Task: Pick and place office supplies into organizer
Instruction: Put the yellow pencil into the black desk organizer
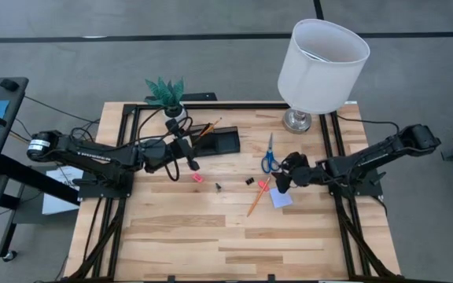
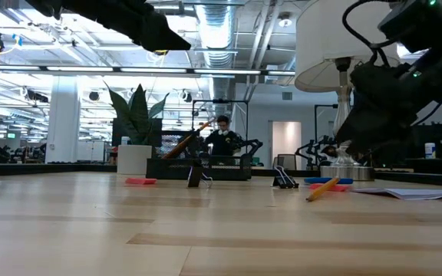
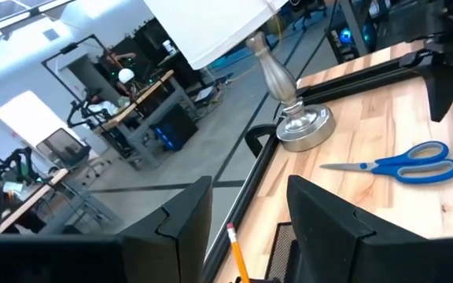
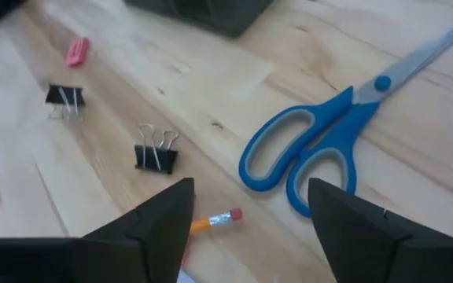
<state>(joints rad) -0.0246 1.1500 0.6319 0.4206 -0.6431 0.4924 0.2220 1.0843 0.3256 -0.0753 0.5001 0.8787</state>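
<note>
The black organizer (image 1: pixel 220 141) stands at the far middle of the table, with one orange pencil (image 1: pixel 207 130) leaning in its cup. My left gripper (image 3: pixel 246 212) hovers open right by it; the pencil's eraser end (image 3: pixel 231 233) shows beyond the gap, untouched. My right gripper (image 4: pixel 250 236) is open just above the table, over the second orange pencil's eraser end (image 4: pixel 220 218), with the blue-handled scissors (image 4: pixel 321 141) lying flat beyond. A pale blue note pad (image 1: pixel 281 198), two black clips (image 4: pixel 156 153) (image 4: pixel 64 99) and a pink eraser (image 1: pixel 197 178) also lie on the wood.
A white-shaded lamp (image 1: pixel 321 63) stands on its metal base (image 1: pixel 297 119) at the far right. A small potted plant (image 1: pixel 167 93) is at the far left beside the organizer. The near half of the table (image 1: pixel 226 244) is bare wood. A person shows in the room behind.
</note>
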